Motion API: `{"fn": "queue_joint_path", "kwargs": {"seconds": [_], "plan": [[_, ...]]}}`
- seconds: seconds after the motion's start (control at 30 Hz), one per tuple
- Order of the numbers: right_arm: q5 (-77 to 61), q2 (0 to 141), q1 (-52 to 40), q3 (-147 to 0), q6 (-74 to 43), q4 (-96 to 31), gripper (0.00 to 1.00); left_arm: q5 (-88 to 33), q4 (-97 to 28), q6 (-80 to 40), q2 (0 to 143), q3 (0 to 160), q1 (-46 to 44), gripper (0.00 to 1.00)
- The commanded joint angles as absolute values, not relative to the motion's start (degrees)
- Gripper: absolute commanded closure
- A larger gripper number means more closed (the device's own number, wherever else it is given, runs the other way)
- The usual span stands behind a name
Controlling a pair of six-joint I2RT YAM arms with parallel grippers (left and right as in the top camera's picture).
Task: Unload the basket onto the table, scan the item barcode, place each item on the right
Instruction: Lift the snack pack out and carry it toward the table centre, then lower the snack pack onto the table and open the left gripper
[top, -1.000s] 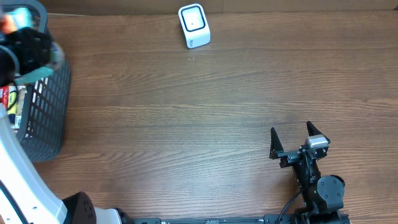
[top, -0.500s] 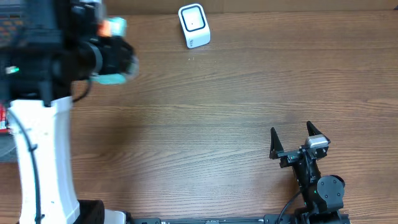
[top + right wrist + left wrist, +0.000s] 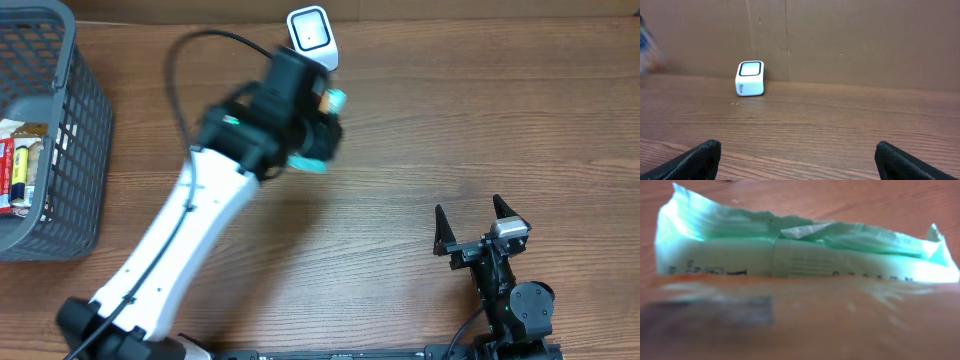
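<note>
1. The left arm point(image 3: 190, 240) has been swung across within the last second, from the basket point(image 3: 70, 150) at the table's left edge to top centre. It is motion-blurred in the overhead view.
2. The packet point(image 3: 336, 99) has been carried along with it. It has a mint-green wrapper with an orange part. It is now held above the table point(image 3: 450, 120) just in front of the scanner point(image 3: 312, 38); no contact between them can be made out.
3. For the task, pick-up from the basket is judged done and carrying the packet across the table is the step in hand. A successful read cannot be confirmed from the frames.
4. Left gripper point(image 3: 322, 130): the jaws are clamped on the packet and held part-way apart by its bulk. The fingers cannot be made out in the left wrist view, which is filled by the packet.
5. A block of fine printed lines point(image 3: 802, 264) is seen on the packet's pale band. It is possibly the barcode but is too blurred to be sure. Whether it is turned towards the scanner window cannot be told.
6. Right gripper point(image 3: 468, 225): the jaws are wide apart and nothing is held. It is parked at lower right, well apart from the packet, and is unchanged over the last second.
7. Other items point(image 3: 18, 170) are seen lying in the basket.
</note>
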State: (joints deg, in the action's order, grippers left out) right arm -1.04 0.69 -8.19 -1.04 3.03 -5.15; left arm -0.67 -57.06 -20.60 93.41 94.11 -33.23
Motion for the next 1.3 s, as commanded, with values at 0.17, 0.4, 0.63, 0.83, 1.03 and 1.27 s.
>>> {"fn": "queue_joint_path", "kwargs": {"seconds": [0.17,0.4,0.63,0.83,1.03,1.27], "plan": [[-0.5,0.2,-7.8,-0.4,3.3,-4.8,0.0,5.0,-48.8,-26.5,104.9,91.5,-44.7,0.73],[-0.5,0.2,-7.8,-0.4,3.3,-4.8,0.0,4.8,-42.5,-29.8,112.4,91.5,-48.6,0.72],[-0.5,0.2,-7.8,-0.4,3.3,-4.8,0.0,4.7,-40.8,-41.1,116.2,91.5,-49.6,0.74],[-0.5,0.2,-7.8,-0.4,3.3,-4.8,0.0,4.4,-38.0,-41.6,119.5,91.5,-51.4,0.74],[-0.5,0.2,-7.8,-0.4,3.3,-4.8,0.0,4.5,-37.3,-40.2,120.5,91.5,-52.7,0.62],[-0.5,0.2,-7.8,-0.4,3.3,-4.8,0.0,4.5,-37.5,-37.2,119.8,92.4,-52.9,0.01]]}}
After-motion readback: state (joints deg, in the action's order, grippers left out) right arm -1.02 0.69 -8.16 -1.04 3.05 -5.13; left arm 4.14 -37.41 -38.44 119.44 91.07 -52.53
